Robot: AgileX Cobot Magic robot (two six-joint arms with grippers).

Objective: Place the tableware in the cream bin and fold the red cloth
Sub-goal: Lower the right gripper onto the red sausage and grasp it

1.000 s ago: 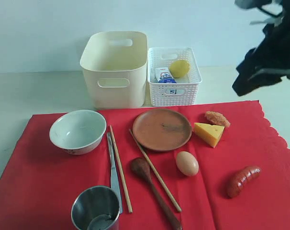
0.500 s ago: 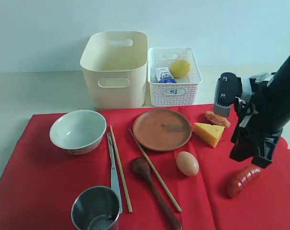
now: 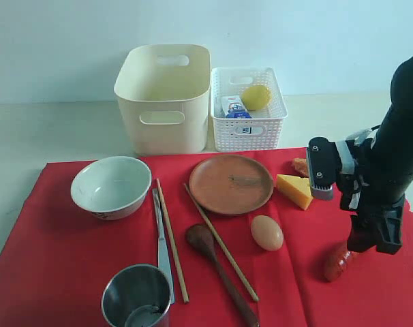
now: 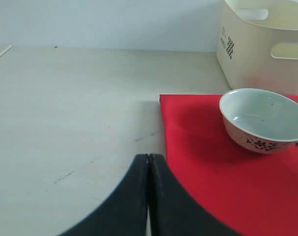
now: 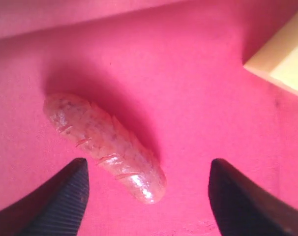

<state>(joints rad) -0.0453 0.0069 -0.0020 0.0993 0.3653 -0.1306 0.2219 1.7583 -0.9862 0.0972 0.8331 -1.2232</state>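
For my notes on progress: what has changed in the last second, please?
The right gripper came down from the upper right to hover over the sausage, jaws wide open; nothing grasped. The left gripper stayed shut; bowl, plate and red cloth did not move.

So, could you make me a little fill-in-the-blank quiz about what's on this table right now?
1. The right claw hangs ___ above the reddish scored sausage.
2. The left claw, whose camera shows the white ceramic bowl, is ___.
3. The tan egg lies on the ___ cloth.
4. The yellow lemon lies in the white lattice-sided basket, beside the tall ___ plastic bin.

Missing words: open; shut; red; cream.
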